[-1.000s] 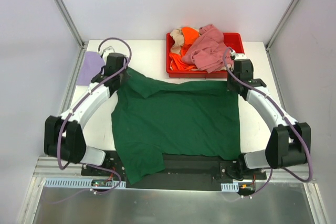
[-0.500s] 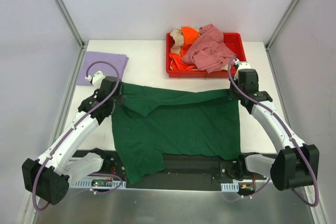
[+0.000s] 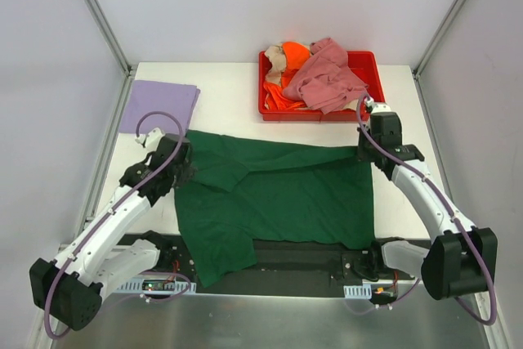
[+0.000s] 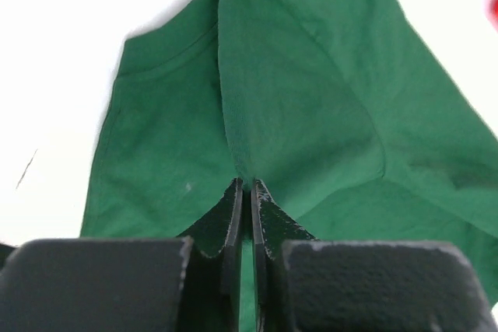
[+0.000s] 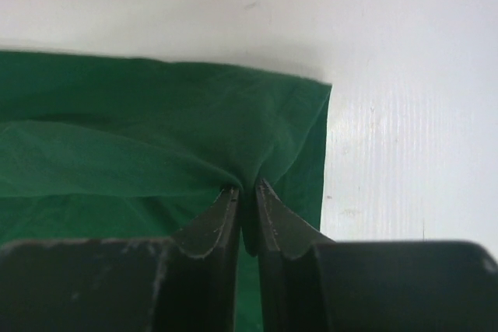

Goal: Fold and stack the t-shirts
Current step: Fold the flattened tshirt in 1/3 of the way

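A dark green t-shirt (image 3: 278, 198) lies spread on the white table, its far edge folded toward the near side. My left gripper (image 3: 185, 166) is shut on the shirt's far left corner; the left wrist view shows cloth (image 4: 296, 114) pinched at the gripper (image 4: 247, 186). My right gripper (image 3: 365, 151) is shut on the far right corner; the right wrist view shows a fold of green cloth (image 5: 156, 138) caught at the gripper (image 5: 247, 189). A folded lavender t-shirt (image 3: 159, 105) lies at the far left. Pink (image 3: 327, 79), orange (image 3: 292, 56) and beige (image 3: 276, 58) shirts are heaped in the tray.
A red plastic tray (image 3: 366, 61) stands at the back of the table, right of centre. The green shirt's near left part hangs over the table's front edge onto the black base strip (image 3: 302, 257). Grey walls close in both sides.
Both grippers have drawn the green shirt's far edge toward the near side, folding it over. The left arm moved off the lavender shirt, which now shows fully.
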Available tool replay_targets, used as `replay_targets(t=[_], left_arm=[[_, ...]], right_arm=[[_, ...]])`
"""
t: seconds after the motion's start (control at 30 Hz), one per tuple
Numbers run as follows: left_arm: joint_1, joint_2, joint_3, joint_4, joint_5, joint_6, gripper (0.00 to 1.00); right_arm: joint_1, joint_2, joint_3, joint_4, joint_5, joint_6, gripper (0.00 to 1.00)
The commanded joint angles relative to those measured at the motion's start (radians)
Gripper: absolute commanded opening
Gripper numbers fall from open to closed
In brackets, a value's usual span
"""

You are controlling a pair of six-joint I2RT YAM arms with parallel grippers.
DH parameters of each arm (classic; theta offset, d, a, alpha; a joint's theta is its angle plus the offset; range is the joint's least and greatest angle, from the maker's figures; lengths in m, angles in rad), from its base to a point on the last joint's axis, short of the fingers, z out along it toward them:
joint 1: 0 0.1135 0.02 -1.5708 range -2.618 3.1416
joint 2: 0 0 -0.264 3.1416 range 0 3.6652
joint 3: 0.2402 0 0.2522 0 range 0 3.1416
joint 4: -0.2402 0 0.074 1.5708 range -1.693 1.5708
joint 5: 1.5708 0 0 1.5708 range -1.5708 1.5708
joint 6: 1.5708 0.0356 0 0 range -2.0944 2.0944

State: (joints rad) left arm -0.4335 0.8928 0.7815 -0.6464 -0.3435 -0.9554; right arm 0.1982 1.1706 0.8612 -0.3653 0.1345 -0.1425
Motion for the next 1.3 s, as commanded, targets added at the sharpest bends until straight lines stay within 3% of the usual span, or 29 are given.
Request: replay_targets(t=[0.0,0.07,0.17,0.27,0.33,0.5,0.67,0.77,0.87,1.03,1.27], left_arm=[[-0.016,-0.020,-0.065,-0.062,0.072,0.015,0.00],[-0.017,-0.031,-0.099,-0.079,0.104,0.029,0.03],[-0.017,-0.072,-0.129,-0.137,0.110,0.024,0.45],[-0.017,-0.112,-0.082,-0.150,0.124,0.047,0.79],[-0.017,-0.123,-0.030,-0.148,0.110,0.073,0.99],[-0.017,-0.026,0.065,-0.113,0.012,0.113,0.99],[-0.011,0.216,0.134,0.040,0.129,0.188,0.99],[0.022,0.383,0.171,0.123,0.170,0.193,0.99],[0.111,0.541,0.190,0.160,0.305,0.193,0.99],[0.157,0.667,0.168,0.240,0.342,0.198,0.99],[0.206,0.825,0.249,0.243,0.342,0.221,0.99]], right_arm=[[-0.003,-0.045,-0.030,-0.130,0.028,0.060,0.19],[-0.002,-0.077,-0.059,-0.162,0.030,0.079,0.34],[-0.003,-0.149,-0.119,-0.190,0.025,0.118,0.62],[-0.002,-0.206,-0.131,-0.187,0.016,0.168,0.86],[-0.003,-0.221,-0.114,-0.176,-0.025,0.184,0.91],[-0.003,-0.184,-0.064,-0.121,-0.185,0.213,0.94],[-0.003,-0.059,-0.062,-0.046,-0.274,0.236,0.94],[-0.003,0.052,-0.030,-0.032,-0.291,0.244,0.94],[-0.005,0.167,-0.001,-0.037,-0.279,0.274,0.94],[-0.025,0.276,-0.001,-0.040,-0.184,0.299,0.97],[-0.123,0.468,0.082,-0.023,-0.211,0.262,0.95]])
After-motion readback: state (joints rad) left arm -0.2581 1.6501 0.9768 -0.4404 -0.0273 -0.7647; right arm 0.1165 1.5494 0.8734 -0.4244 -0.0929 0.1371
